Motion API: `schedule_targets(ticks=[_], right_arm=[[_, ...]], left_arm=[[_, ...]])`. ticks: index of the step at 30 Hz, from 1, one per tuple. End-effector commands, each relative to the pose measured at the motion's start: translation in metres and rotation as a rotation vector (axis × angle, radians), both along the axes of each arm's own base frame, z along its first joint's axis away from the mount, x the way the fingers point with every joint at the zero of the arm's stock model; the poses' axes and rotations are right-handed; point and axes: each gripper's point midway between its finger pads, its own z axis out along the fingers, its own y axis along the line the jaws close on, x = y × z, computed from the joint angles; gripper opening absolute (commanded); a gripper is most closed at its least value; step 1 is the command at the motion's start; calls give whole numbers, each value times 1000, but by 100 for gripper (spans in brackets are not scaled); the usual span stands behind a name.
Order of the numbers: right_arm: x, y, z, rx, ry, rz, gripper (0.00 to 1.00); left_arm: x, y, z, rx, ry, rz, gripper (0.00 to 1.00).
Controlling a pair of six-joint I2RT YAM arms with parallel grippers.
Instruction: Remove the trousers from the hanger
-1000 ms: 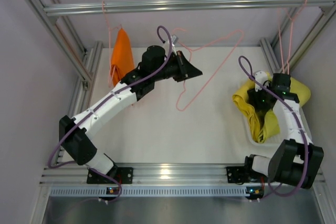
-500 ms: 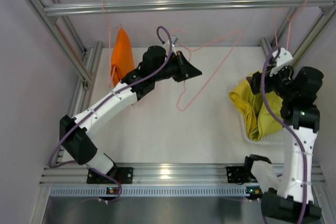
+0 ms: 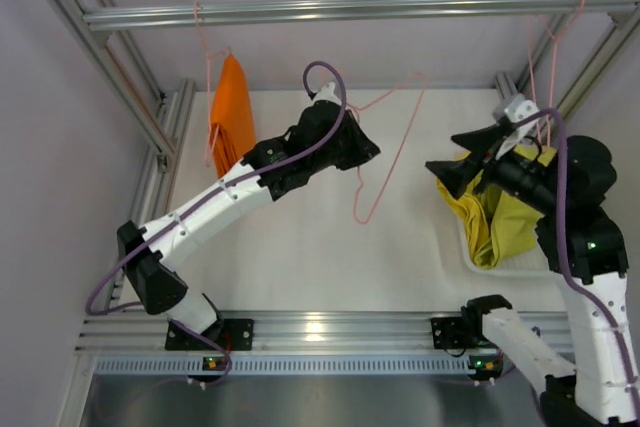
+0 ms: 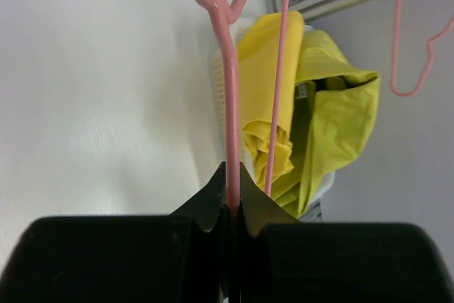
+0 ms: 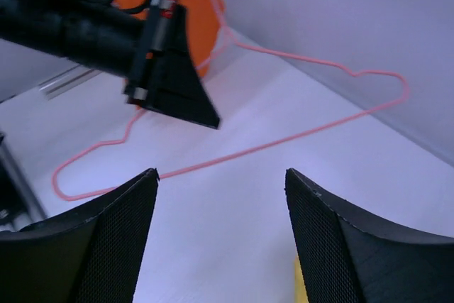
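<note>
- Grips a bare pink hanger (image 3: 385,162) in the left gripper (image 4: 233,196), jaws pinched together on its wire.
- Holds the right gripper (image 5: 221,173) apart and empty, raised beside the white basket (image 3: 475,259).
- Shows yellow trousers (image 4: 266,83) and yellow-green trousers (image 4: 333,111) heaped in that basket, and orange trousers (image 3: 233,107) hanging back left under the rail (image 3: 350,10).

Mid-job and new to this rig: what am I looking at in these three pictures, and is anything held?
Two robot arms stand at a white table. The overhead picture looks down from behind them; the other two come from wrist cameras. The left claw is shut on a bare pink wire hanger. The right claw is open and empty. At back left, orange trousers hang from the rail. At the right, yellow trousers and yellow-green trousers lie in a white basket.
</note>
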Motion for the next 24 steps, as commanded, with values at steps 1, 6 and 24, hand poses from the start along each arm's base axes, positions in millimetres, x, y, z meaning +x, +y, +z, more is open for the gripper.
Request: schedule_targets(ticks=[1,6,24], right_arm=[[-9,35,-33,-65,134,86,70],[-32,101,-61,-77,304,321,66],[-14,145,-101,310,721,221,66]], left_arm=[[12,17,-20,114,-4,147,0],[23,26,-41,220,-24,240,0],[38,23,-24,222,-89,292,0]])
